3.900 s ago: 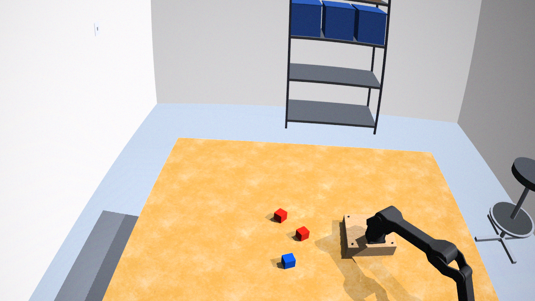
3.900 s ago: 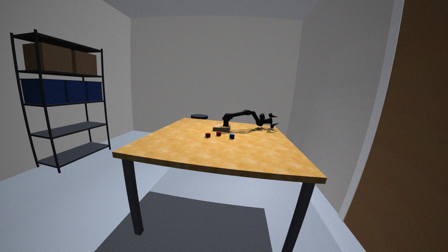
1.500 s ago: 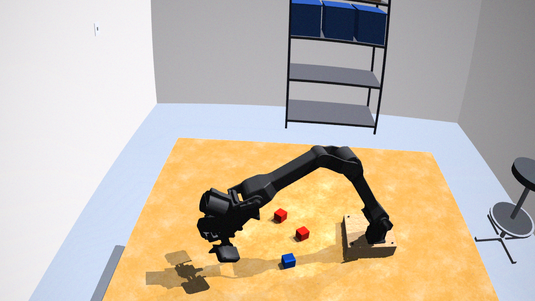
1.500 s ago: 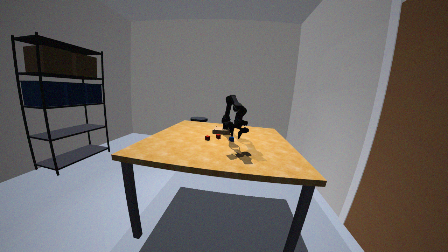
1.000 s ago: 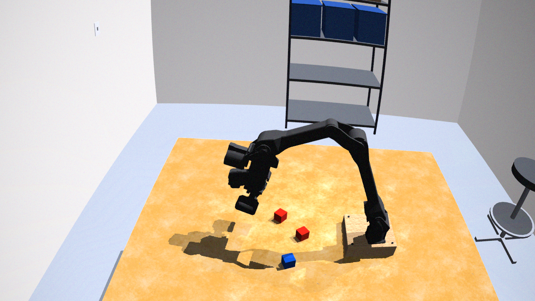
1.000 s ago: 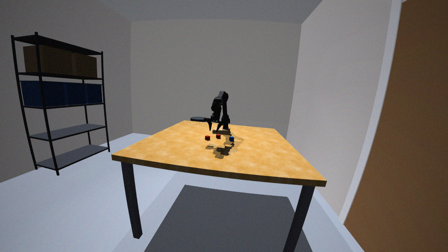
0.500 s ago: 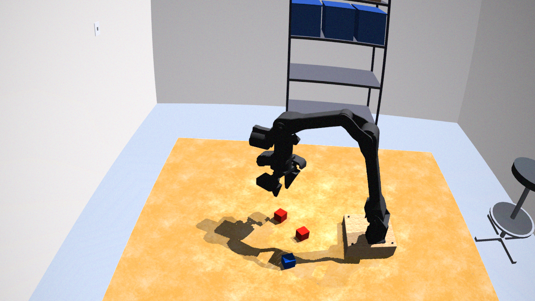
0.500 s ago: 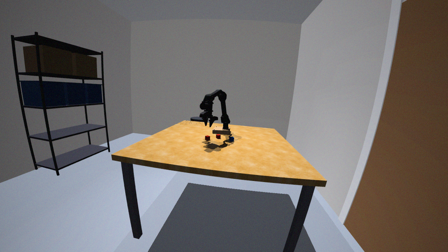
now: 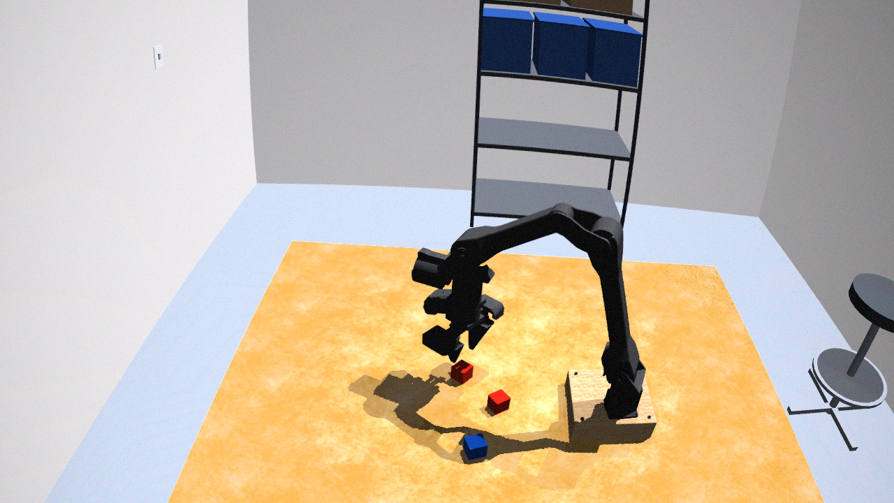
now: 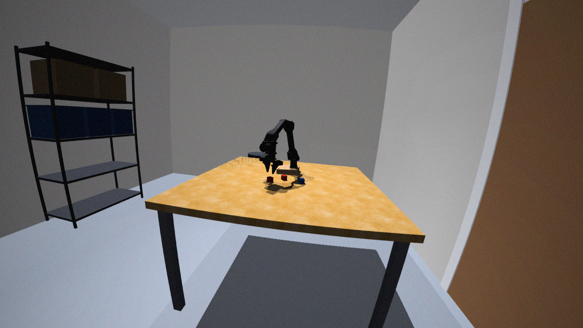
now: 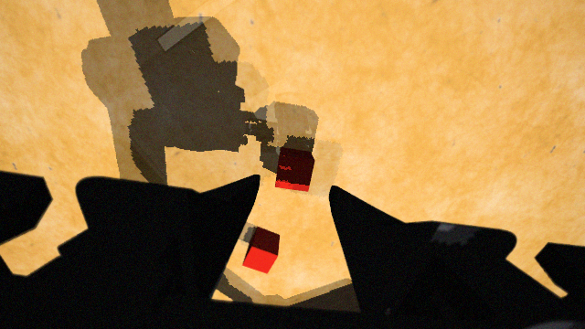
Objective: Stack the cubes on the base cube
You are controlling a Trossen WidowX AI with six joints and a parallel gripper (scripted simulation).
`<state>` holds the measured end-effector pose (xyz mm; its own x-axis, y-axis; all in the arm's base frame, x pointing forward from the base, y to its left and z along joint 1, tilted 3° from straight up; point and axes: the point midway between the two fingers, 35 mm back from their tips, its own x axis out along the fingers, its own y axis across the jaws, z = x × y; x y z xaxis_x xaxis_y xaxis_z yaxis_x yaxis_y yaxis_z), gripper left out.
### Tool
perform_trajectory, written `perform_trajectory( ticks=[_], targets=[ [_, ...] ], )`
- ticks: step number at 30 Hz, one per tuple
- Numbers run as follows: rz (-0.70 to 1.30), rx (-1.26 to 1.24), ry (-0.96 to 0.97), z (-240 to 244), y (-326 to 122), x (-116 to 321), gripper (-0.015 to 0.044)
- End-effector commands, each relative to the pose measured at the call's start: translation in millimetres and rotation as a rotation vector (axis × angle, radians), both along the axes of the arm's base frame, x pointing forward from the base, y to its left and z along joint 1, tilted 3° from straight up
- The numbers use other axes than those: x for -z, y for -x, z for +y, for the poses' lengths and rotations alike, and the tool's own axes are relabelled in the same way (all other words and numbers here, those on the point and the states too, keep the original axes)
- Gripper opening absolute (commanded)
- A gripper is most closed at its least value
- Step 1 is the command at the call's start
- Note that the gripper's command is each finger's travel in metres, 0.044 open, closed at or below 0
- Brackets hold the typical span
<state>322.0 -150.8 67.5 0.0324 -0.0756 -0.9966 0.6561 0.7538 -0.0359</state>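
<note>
Gripper (image 9: 461, 337) hung above table (image 9: 350, 325), pointed down, fingers parted, nothing between. Sat just over far red cube (image 9: 462, 371), not touching. In wrist view far red cube (image 11: 294, 168) lay just beyond fingertips, in shadow; near red cube (image 11: 260, 249) seen in gap between fingers, on table. Near red cube (image 9: 498, 400) apart from far one. Blue cube (image 9: 475, 445) further toward front edge, bare on top. Wooden block (image 9: 587, 400) under arm base.

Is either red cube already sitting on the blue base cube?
No. Both red cubes rest on the table, apart from the blue cube.
</note>
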Motion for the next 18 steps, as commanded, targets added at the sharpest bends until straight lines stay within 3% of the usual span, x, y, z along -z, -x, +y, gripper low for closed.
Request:
perform_trajectory(
  ticks=[1,18],
  targets=[
    [0.009,-0.001,-0.007,0.2,1.3,12.9,0.0265],
    [0.009,-0.001,-0.007,-1.4,0.5,35.0,0.0265]
  ],
)
